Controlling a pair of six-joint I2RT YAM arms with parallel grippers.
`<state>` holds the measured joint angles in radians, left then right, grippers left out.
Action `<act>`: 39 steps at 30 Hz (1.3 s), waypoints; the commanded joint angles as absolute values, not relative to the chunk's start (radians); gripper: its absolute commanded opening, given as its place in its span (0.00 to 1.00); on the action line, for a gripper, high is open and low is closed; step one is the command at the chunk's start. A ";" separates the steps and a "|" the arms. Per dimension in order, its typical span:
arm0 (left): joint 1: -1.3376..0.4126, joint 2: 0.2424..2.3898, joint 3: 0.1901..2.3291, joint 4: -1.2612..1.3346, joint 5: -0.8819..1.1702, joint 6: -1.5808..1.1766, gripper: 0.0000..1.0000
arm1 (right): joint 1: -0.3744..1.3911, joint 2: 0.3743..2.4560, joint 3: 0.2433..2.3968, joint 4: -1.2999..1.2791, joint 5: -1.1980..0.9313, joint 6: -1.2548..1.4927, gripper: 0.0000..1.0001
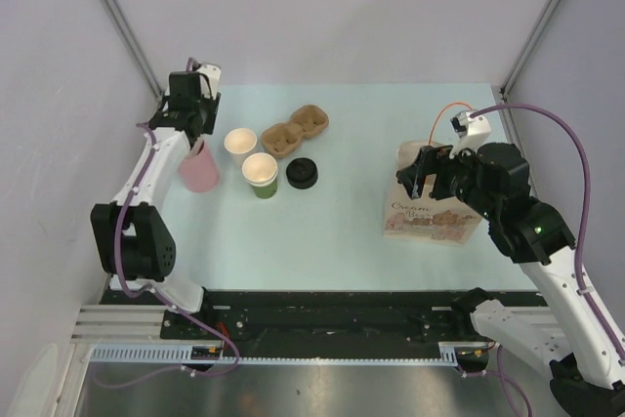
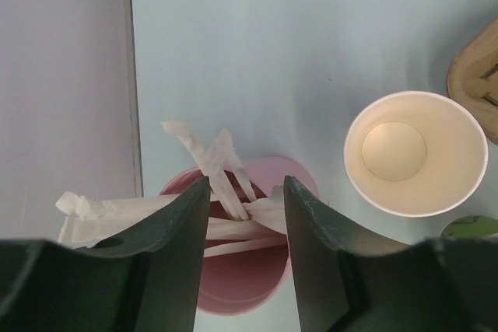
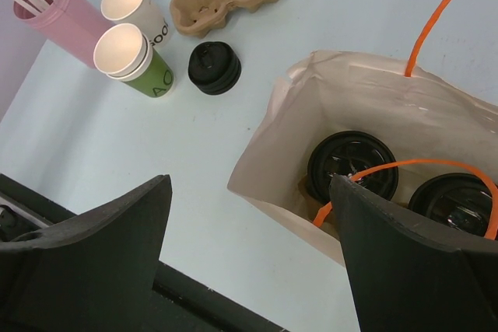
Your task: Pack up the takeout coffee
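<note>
Well, both lidded cups upright in the bag, lids up; right jaws open; left jaws open astride straws

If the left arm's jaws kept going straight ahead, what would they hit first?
Probably the white straws poking from the pink cup, right between the left jaws, though depth is unclear.

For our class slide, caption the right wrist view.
Open right gripper over a paper bag holding two black-lidded cups.
</note>
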<state>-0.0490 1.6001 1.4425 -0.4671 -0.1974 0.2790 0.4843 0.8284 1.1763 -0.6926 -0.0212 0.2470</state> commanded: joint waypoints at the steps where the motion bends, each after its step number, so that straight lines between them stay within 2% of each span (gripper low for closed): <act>1: -0.044 1.627 1.494 -0.413 -0.192 0.285 0.47 | 0.492 0.827 1.181 -0.693 0.000 0.229 0.88; 12: -0.041 1.670 1.540 -0.394 -0.210 0.308 0.41 | 0.497 0.834 1.181 -0.690 -0.003 0.229 0.88; 22: -0.040 1.690 1.551 -0.394 -0.218 0.314 0.29 | 0.503 0.833 1.180 -0.699 0.000 0.236 0.88; 29: -0.037 1.684 1.525 -0.393 -0.229 0.327 0.28 | 0.508 0.822 1.180 -0.706 0.000 0.239 0.88; 35: -0.035 1.658 1.500 -0.394 -0.219 0.333 0.11 | 0.509 0.810 1.181 -0.707 0.000 0.242 0.88; 37: -0.035 1.637 1.490 -0.394 -0.212 0.333 0.01 | 0.509 0.807 1.181 -0.707 0.000 0.244 0.88; 39: -0.035 1.623 1.486 -0.394 -0.213 0.336 0.00 | 0.511 0.801 1.180 -0.703 0.000 0.244 0.88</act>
